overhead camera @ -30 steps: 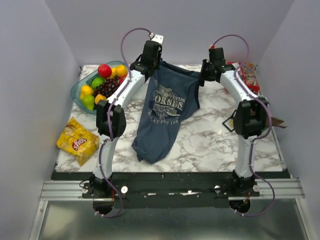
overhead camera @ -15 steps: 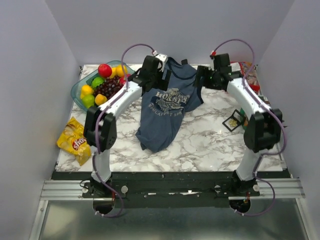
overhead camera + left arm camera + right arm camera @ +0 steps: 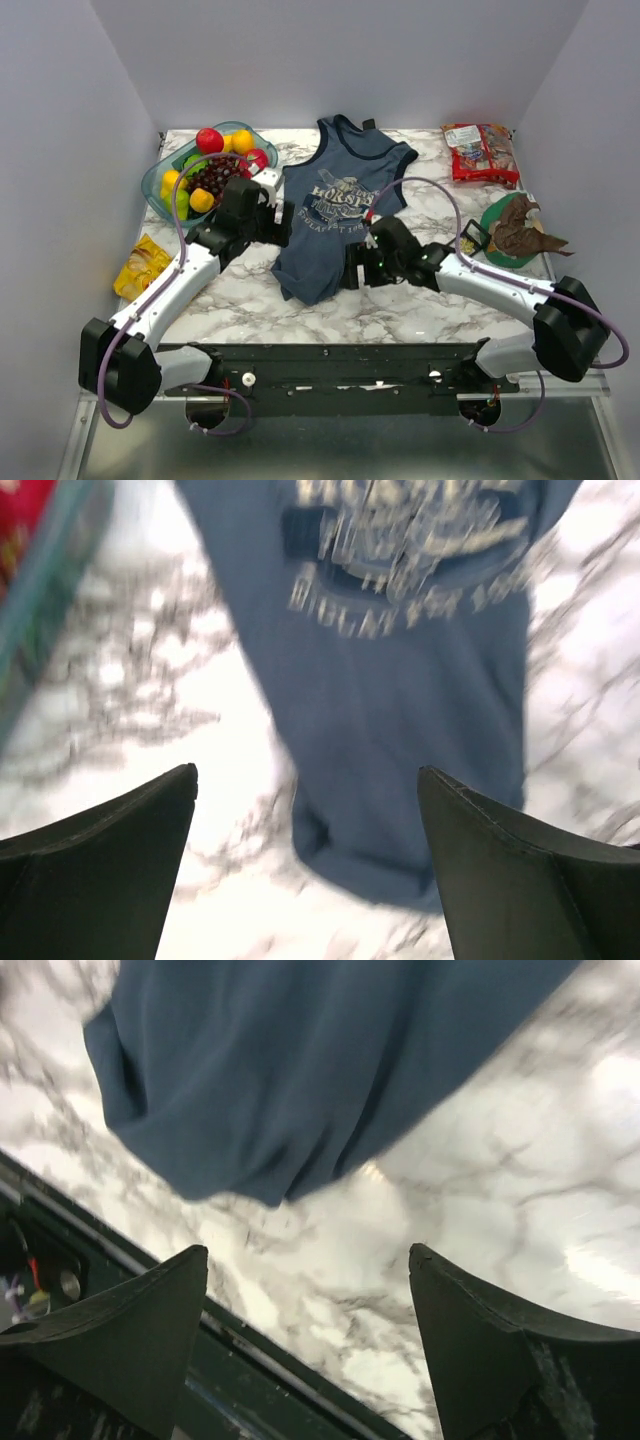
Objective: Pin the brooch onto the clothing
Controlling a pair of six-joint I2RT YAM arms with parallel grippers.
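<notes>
The clothing (image 3: 335, 200), a slate-blue tank top with a pale print, lies spread on the marble table, neck toward the back. Its lower hem is bunched (image 3: 400, 860) (image 3: 270, 1090). My left gripper (image 3: 278, 218) (image 3: 307, 771) hovers open at the shirt's left edge, over its lower half, with nothing between the fingers. Just off the hem's right side, my right gripper (image 3: 355, 272) (image 3: 307, 1249) is open and empty above bare marble near the table's front edge. The brooch is not visible in any view.
A fruit bowl (image 3: 157, 180) stands at the back left, a yellow chip bag (image 3: 140, 268) at the left edge. A red snack pack (image 3: 480, 150), a green plate (image 3: 495, 218) with a brown thing and a small black-framed box (image 3: 467, 238) are on the right. The dark front rail (image 3: 60, 1260) runs close under the right gripper.
Both grippers held the shirt up by its shoulders, then opened and let go. The shirt now lies flat. Both arms have swung back toward the near side and lowered.
</notes>
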